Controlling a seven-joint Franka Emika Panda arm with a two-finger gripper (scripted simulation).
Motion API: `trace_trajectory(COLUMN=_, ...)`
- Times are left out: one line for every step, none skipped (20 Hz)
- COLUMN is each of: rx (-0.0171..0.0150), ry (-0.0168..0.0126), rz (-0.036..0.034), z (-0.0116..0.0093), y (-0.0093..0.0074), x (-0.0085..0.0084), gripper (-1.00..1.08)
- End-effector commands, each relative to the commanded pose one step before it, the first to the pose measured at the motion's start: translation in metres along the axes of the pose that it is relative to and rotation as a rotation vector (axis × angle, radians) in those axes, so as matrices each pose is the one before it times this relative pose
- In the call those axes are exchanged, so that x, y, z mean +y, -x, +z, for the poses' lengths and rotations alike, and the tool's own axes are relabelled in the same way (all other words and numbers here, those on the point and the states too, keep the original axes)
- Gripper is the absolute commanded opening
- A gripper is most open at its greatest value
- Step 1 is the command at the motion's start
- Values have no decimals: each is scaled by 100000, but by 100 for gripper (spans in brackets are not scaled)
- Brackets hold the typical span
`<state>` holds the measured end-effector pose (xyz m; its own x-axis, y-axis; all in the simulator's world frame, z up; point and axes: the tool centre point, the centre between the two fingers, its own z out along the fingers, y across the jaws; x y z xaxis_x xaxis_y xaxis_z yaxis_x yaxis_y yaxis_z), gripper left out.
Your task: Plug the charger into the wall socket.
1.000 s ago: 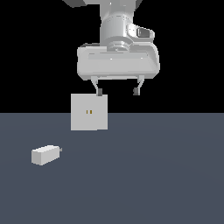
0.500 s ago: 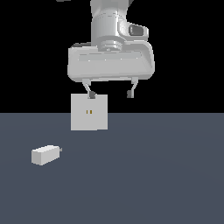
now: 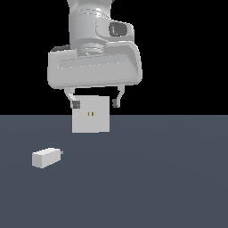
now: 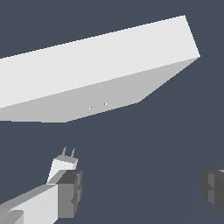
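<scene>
Exterior view: gripper [image 3: 95,104] hangs at frame centre, jaws spread wide, holding nothing. Wall socket [image 3: 91,120] stands upright just below it. Charger [image 3: 45,157] lies on the floor [image 3: 169,178], lower left, well apart from both.

Wrist view: charger [image 4: 62,165] sits beside one finger [image 4: 70,194], prongs toward the socket [image 4: 100,74].

Nothing done yet; grasp and insertion both remain.

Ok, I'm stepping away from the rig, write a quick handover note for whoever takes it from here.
Gripper: open, empty, up in the air in front of the wall socket.
Charger: lying on the floor toward the exterior view's left, apart from the socket; the wrist view shows its prongs toward the plate.
Done: nothing grasped or plugged.
Left: descend to the charger, grasp it, line the prongs up with the slots, push in.
</scene>
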<state>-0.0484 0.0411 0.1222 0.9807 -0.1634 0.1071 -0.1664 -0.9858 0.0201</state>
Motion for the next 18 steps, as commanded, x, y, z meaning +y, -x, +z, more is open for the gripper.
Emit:
trace_trajectory(rx=2732, ry=61, rz=2363, z=458, y=660, x=-966, gripper=100)
trace_trajectory(rx=994, ry=68, rz=865, z=175, y=234, x=-351, gripper=100)
trace_trajectory(rx=963, ry=69, rz=838, z=170, y=226, x=-341, gripper=100)
trace_trajectory(rx=936, ry=71, rz=815, z=166, y=218, x=-330, gripper=100)
trace_trajectory(rx=911, ry=74, rz=793, z=162, y=211, x=-321, gripper=100)
trace_trajectory(rx=889, ry=76, rz=773, z=159, y=205, x=-313, gripper=100)
trace_trajectory(rx=870, ry=79, rz=756, z=155, y=199, x=-304, gripper=100)
trace_trajectory(rx=850, ry=82, rz=737, z=153, y=194, x=-299, gripper=100)
trace_trajectory(rx=836, ry=86, rz=724, z=151, y=189, x=-292, gripper=100)
trace_trajectory(rx=825, ry=90, rz=713, z=148, y=184, x=-286, gripper=100)
trace_trajectory(rx=812, ry=93, rz=701, z=147, y=181, x=-283, gripper=100)
trace_trajectory(rx=805, ry=98, rz=694, z=145, y=177, x=-278, gripper=100)
trace_trajectory(rx=799, ry=102, rz=687, z=144, y=174, x=-275, gripper=100)
trace_trajectory(rx=796, ry=106, rz=683, z=143, y=171, x=-272, gripper=100)
trace_trajectory(rx=791, ry=111, rz=677, z=144, y=169, x=-272, gripper=100)
trace_trajectory(rx=795, ry=116, rz=679, z=142, y=167, x=-270, gripper=100)
trace_trajectory(rx=799, ry=121, rz=680, z=142, y=165, x=-269, gripper=100)
trace_trajectory(rx=801, ry=126, rz=680, z=144, y=165, x=-271, gripper=100)
